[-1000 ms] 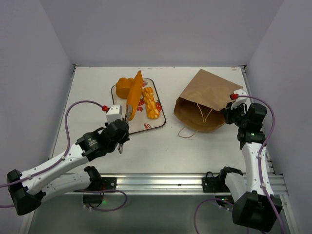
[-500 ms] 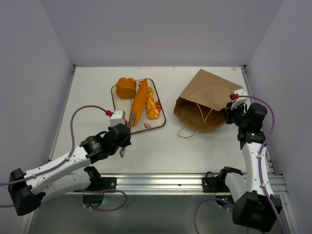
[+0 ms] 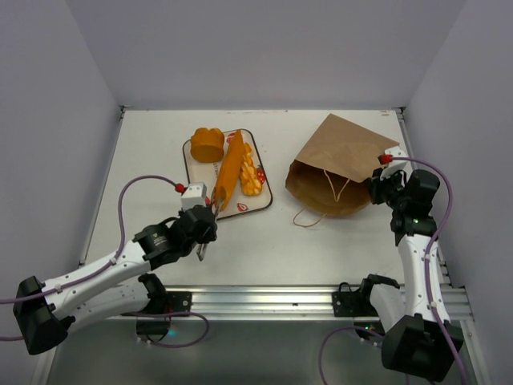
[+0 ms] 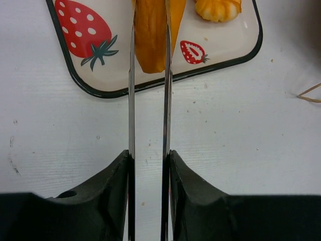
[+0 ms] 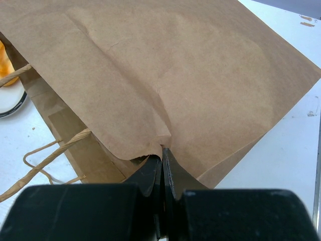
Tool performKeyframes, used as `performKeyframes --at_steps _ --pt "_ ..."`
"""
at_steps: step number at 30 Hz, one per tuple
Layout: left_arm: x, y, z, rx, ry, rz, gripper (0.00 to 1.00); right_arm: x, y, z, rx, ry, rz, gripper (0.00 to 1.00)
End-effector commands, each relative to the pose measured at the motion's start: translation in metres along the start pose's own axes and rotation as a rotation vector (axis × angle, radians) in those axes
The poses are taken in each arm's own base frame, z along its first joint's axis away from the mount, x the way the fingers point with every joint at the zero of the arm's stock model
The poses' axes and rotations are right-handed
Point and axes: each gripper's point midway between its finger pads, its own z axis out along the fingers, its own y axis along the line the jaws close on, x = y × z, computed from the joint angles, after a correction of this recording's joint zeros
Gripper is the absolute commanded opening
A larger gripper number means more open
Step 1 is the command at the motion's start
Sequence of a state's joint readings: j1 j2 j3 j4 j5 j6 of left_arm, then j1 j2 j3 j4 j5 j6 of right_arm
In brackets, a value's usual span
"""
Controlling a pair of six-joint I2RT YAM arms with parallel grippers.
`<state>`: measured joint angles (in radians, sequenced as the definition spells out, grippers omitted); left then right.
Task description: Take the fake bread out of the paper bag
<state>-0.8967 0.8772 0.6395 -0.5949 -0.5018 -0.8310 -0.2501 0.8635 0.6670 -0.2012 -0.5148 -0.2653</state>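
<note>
A robotics lab test cell is indicated: a white table [image 3: 337, 249] is boxed in by bare pale walls [image 3: 264, 48], and an aluminium rail [image 3: 264, 298] is fixed along its near edge. The left arm [image 3: 96, 270] and right arm [image 3: 417, 265], trailed by purple cables [image 3: 123, 200], are mounted there.

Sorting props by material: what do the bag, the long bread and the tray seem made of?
Paper bag: matte brown kraft paper, creased. Long bread: likely plastic, smooth glossy orange. Tray: glossy white, printed strawberries, dark rim; plastic or coated metal, unclear.
</note>
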Motion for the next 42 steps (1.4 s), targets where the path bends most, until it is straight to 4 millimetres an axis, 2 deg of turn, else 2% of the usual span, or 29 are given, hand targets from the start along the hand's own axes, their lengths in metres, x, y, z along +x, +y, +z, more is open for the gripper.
performKeyframes --at_steps 1,7,21,24,29,35,37,42 --pt "-0.016 -0.012 -0.001 0.048 -0.058 -0.069 0.36 -0.006 -0.005 -0.002 0.022 -0.021 0.000 0.00" --pt "-0.017 -0.017 -0.003 0.071 -0.053 -0.069 0.45 -0.006 -0.005 -0.002 0.022 -0.022 0.001 0.00" --pt "-0.022 -0.034 -0.010 0.147 -0.038 -0.075 0.47 -0.005 -0.005 -0.002 0.021 -0.020 0.002 0.00" --pt "-0.029 -0.040 -0.016 0.178 -0.047 -0.074 0.47 -0.005 -0.005 -0.002 0.019 -0.019 0.001 0.00" --pt "-0.052 -0.059 -0.033 0.267 -0.087 -0.044 0.41 -0.006 -0.004 -0.002 0.013 -0.022 -0.001 0.00" --pt "-0.071 -0.064 -0.049 0.290 -0.121 -0.020 0.40 -0.005 -0.004 -0.002 0.012 -0.018 0.000 0.00" --pt "-0.073 -0.069 -0.052 0.316 -0.120 -0.016 0.39 -0.005 -0.004 -0.002 0.010 -0.020 -0.002 0.00" --pt "-0.058 -0.106 -0.056 0.493 -0.034 0.001 0.34 -0.006 0.000 -0.002 -0.017 -0.021 -0.013 0.00"
